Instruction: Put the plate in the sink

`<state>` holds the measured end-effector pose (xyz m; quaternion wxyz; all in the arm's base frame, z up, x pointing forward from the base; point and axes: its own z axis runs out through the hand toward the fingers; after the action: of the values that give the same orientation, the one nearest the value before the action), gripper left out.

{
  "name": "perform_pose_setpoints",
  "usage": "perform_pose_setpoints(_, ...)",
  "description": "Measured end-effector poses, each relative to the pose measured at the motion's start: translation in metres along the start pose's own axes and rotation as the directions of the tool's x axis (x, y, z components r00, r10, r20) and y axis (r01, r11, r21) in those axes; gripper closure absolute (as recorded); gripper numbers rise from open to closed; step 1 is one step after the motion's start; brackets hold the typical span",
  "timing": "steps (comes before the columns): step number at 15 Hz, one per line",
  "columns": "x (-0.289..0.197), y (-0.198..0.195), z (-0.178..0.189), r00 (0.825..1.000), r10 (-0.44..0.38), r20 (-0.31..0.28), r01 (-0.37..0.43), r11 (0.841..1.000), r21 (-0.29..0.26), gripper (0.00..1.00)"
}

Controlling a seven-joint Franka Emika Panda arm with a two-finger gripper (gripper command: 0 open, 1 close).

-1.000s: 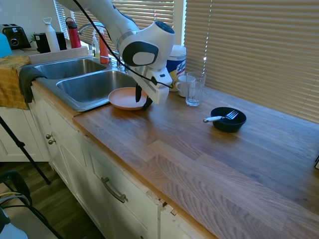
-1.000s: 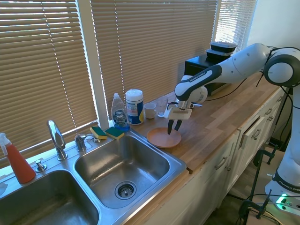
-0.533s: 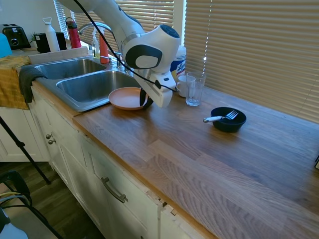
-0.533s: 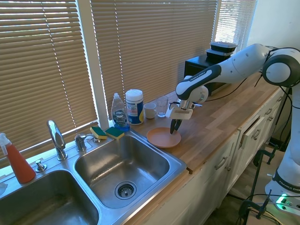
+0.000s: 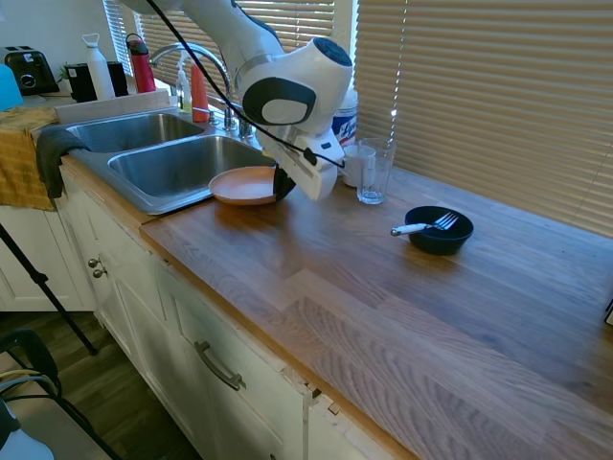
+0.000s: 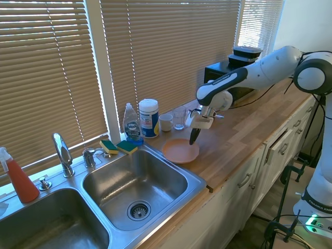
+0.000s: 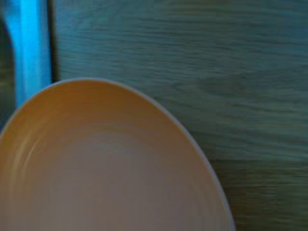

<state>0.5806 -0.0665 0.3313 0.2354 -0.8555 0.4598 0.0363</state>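
Observation:
The salmon-pink plate (image 5: 243, 185) (image 6: 179, 151) rests on the wooden counter beside the sink's right edge. My gripper (image 5: 283, 182) (image 6: 193, 139) is shut on the plate's rim on the side away from the sink. The plate (image 7: 110, 163) fills most of the wrist view, with the counter and a strip of the metal rim beyond it. The stainless sink (image 5: 144, 197) (image 6: 199, 181) has two basins, and its curved faucet (image 6: 63, 154) stands behind them.
A black bowl (image 5: 439, 230) with a fork sits to the right on the counter. A glass (image 5: 374, 172), a white mug (image 5: 351, 164), a wipes canister (image 6: 148, 118), a dish soap bottle (image 6: 132, 124) and sponges (image 6: 119, 147) line the window side. A yellow towel (image 5: 24, 153) hangs left of the sink.
My fingers have closed on the plate's rim. The gripper has barely moved, and the plate is still on the counter.

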Motion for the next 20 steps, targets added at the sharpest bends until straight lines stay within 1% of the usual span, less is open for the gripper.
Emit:
perform_pose_setpoints(2, -0.026, -0.013, -0.022, 0.999, -0.048, -0.002, 0.048, 0.999, 0.022, 1.0)
perform_pose_setpoints(4, -0.065, -0.034, -0.044, 0.995, -0.101, -0.015, 0.101, 0.994, 0.034, 1.0)
perform_pose_setpoints(6, -0.12, -0.071, -0.052, 0.989, -0.141, -0.043, 0.141, 0.99, 0.003, 1.0)
perform_pose_setpoints(8, -0.182, -0.121, -0.044, 0.982, -0.17, -0.079, 0.167, 0.985, -0.043, 1.0)
perform_pose_setpoints(10, -0.226, -0.165, -0.019, 0.976, -0.188, -0.111, 0.178, 0.979, -0.095, 1.0)
perform_pose_setpoints(13, -0.248, -0.209, 0.042, 0.972, -0.195, -0.128, 0.171, 0.97, -0.173, 1.0)
perform_pose_setpoints(15, -0.251, -0.229, 0.085, 0.974, -0.193, -0.116, 0.165, 0.963, -0.212, 1.0)
perform_pose_setpoints(17, -0.248, -0.243, 0.121, 0.978, -0.181, -0.106, 0.152, 0.96, -0.236, 1.0)
perform_pose_setpoints(20, -0.22, -0.253, 0.168, 0.984, -0.147, -0.096, 0.117, 0.955, -0.272, 1.0)
